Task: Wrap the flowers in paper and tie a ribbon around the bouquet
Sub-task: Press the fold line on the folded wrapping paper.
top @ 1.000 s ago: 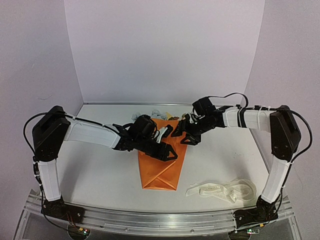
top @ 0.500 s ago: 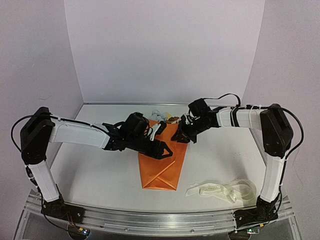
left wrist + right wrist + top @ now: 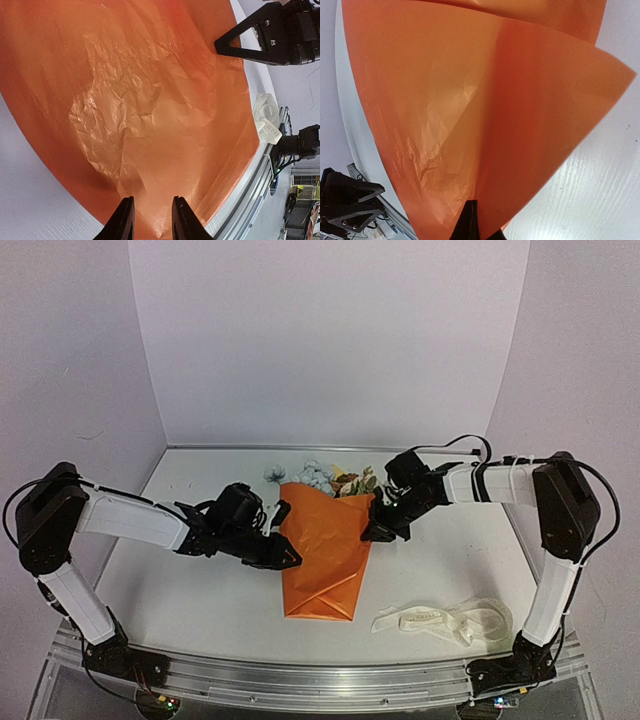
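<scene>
At the middle of the white tabletop (image 3: 200, 585), the crinkly bright orange paper-cone bouquet (image 3: 322, 565) is laid with its narrow end toward the arm bases, and pale blue and cream blooms (image 3: 318, 477) are seen spilling from its wide far end. Compared with a second earlier, the wide end is spread broader and more of the blooms are exposed. The left tool (image 3: 291, 535), which was then stretched over the middle of the cone, is now drawn back to the cone's left edge. The right tool (image 3: 370, 533), which was then open at the cone's upper right corner, is now set slightly nearer along the right edge. The long cream-white fabric ribbon (image 3: 440, 620) is found unmoved, heaped on the tabletop near the right arm's base and well apart from the bouquet. In the left wrist view, the left tool's fingers (image 3: 123, 222) are seen narrowly parted, a small gap being left between them; the orange paper (image 3: 140, 100) is seen in that gap, but no pinch on it is shown. In the right wrist view, the right tool's jaws are pressed fully together, and the paper's right edge is pinched between them, a fold being drawn down to the tips.
</scene>
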